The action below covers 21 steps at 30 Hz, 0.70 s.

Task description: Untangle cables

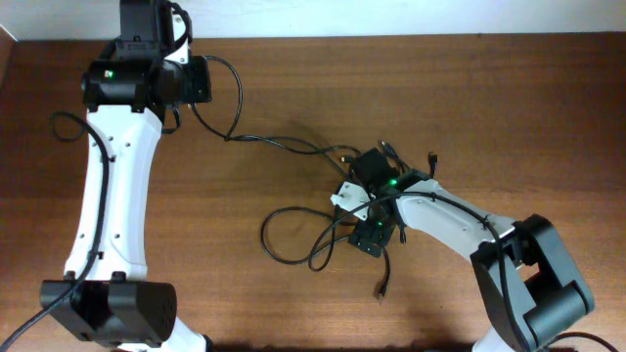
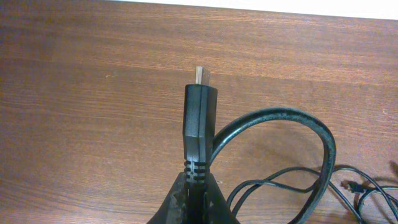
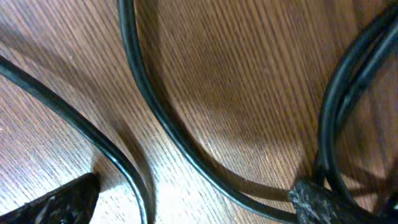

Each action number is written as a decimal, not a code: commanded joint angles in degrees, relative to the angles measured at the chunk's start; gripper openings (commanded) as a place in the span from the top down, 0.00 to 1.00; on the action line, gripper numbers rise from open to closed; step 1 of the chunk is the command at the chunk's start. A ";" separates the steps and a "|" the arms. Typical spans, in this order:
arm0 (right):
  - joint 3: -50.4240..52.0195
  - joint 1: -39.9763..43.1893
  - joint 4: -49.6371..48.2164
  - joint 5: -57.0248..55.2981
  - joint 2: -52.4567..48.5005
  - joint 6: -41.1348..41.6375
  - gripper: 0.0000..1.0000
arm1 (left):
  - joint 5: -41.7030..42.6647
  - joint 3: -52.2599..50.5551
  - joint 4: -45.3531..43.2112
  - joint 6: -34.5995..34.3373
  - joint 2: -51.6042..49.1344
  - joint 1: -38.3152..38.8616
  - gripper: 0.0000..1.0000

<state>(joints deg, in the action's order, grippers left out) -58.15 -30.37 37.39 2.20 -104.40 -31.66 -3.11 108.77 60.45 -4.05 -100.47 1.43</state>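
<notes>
The cables (image 1: pixel 293 210) lie as loose black loops mid-table, with small plugs at the ends (image 1: pixel 381 289). My left gripper (image 1: pixel 207 78) is at the far left and shut on a black plug with a metal tip (image 2: pixel 199 118). That plug's cord (image 2: pixel 311 134) loops right and runs back to the tangle (image 1: pixel 279 144). My right gripper (image 1: pixel 370 235) is down on the tangle with its fingers open (image 3: pixel 186 208). Two strands (image 3: pixel 155 118) pass between the fingers, and one fingertip touches a strand (image 3: pixel 329 149) on the right.
The wooden table (image 1: pixel 489 98) has its far edge just behind the left gripper. More small plugs (image 1: pixel 430 156) lie beside the right wrist. The left arm's own thick wire (image 1: pixel 64 125) hangs at the far left.
</notes>
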 commanded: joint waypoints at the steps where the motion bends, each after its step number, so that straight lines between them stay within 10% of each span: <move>1: 5.31 0.76 0.79 -13.94 -6.97 -0.83 0.01 | 0.81 0.90 -0.15 0.72 1.27 -0.31 1.00; 10: 5.31 0.76 -9.84 -0.90 -6.97 -1.68 0.01 | 0.83 0.87 -0.09 0.72 1.27 -0.31 1.00; 16: 5.31 0.74 2.32 -0.74 -6.97 -34.29 0.01 | 0.81 0.87 -0.11 0.72 1.16 -0.31 1.00; 21: 5.31 0.74 3.80 -3.26 -6.97 -36.87 0.01 | 0.81 0.87 -0.09 0.74 1.11 -0.31 1.00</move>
<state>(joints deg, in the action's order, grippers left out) -58.30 -29.67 39.92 7.81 -104.71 -64.73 -3.11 108.77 60.47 -4.05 -100.47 1.43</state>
